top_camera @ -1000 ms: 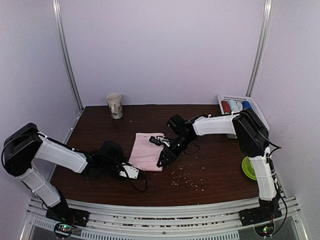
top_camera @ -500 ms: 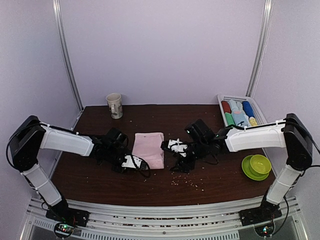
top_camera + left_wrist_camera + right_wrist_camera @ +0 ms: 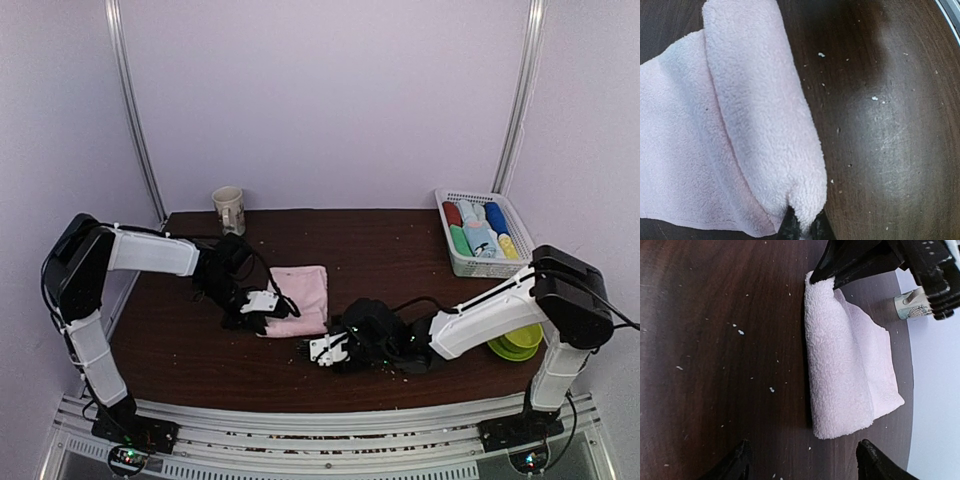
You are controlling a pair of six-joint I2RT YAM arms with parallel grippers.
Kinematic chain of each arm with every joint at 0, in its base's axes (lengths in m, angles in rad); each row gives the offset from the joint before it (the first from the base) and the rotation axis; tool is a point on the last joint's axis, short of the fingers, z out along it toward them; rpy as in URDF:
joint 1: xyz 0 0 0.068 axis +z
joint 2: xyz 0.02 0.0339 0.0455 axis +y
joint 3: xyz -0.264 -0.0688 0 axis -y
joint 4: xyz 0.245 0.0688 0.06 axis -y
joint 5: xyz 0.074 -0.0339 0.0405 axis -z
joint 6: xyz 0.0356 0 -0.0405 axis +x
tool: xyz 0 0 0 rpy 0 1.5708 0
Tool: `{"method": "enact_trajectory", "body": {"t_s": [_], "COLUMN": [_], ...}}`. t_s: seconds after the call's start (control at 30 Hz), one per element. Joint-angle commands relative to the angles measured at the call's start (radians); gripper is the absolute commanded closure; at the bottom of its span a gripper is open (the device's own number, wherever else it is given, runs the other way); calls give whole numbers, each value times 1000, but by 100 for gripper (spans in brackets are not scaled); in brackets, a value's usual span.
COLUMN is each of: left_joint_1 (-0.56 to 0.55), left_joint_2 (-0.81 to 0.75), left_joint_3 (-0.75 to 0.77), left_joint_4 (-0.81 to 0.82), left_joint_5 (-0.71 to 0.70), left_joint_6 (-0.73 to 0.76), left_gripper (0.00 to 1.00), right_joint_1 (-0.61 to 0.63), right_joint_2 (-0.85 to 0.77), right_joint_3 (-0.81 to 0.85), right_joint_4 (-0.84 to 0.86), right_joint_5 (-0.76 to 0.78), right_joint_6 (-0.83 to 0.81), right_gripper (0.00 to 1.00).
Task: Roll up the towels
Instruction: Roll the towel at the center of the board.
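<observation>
A pale pink towel (image 3: pixel 303 295) lies on the dark table, its near long edge turned over into a thick fold (image 3: pixel 765 115). My left gripper (image 3: pixel 262 312) is shut on the left end of that fold, and the black fingertips (image 3: pixel 790 227) pinch the fabric at the bottom of the left wrist view. My right gripper (image 3: pixel 318 350) hovers low over the table just in front of the towel's right end (image 3: pixel 840 405). Its jaws stand wide open with only bare table between them (image 3: pixel 807 462).
A white slatted basket (image 3: pixel 468 268) at the back right holds rolled towels (image 3: pixel 478 228) in several colours. A mug (image 3: pixel 229 210) stands at the back left. A green bowl (image 3: pixel 515 342) sits by the right arm. Pale crumbs (image 3: pixel 395 368) dot the table.
The right gripper opened, left the towel's right edge and swung to the near side of the table. The left gripper turned at the towel's left end, and the towel's near edge is now folded over.
</observation>
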Motion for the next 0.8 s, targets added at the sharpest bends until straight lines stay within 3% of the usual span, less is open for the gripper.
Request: {"method": "enact_trajectory", "body": {"t_s": [0.0,0.3,0.47,0.57,0.77], "left_joint_1": [6,19,23,27,35], "left_joint_2": [58,110,120,122,126], "left_joint_3": [25,75,88,92,92], "left_joint_4": [-202,-278,-293,-300,-302], "left_joint_5": [58,62,62,60,40], "left_joint_6": [32,56,62,65,66], "left_gripper": [100,100,100,100,100], "right_joint_1": [17,29,30,30,30], "right_joint_2": [85,208,253,274,282], "right_joint_3": [69,148,206,234,257], "right_joint_4": [84,136,89,42,-51], "right_joint_5": [156,220,220,220,209], "right_joint_6": [-94,-166,-177,-180,-142], "right_gripper": [29,29,35,48,83]}}
